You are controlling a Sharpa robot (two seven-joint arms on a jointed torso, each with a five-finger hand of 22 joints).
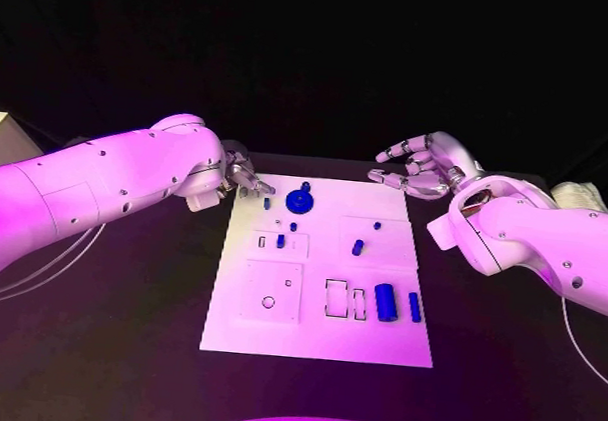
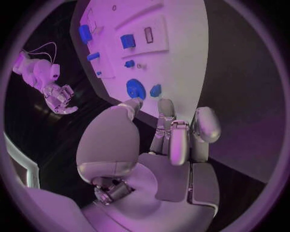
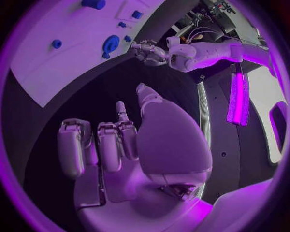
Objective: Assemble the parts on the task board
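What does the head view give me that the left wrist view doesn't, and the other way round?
Head view alone: the whole task board down to its near edge, both hands beyond its far corners. Left wrist view alone: the left hand from behind, its palm empty, fingers reaching toward the board's far end. Both: the round blue part, the right hand open over the black table, holding nothing.

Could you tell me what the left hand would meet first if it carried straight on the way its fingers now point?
Probably the small blue block, just below the left hand's fingertips near the task board's far edge; height above it is unclear.
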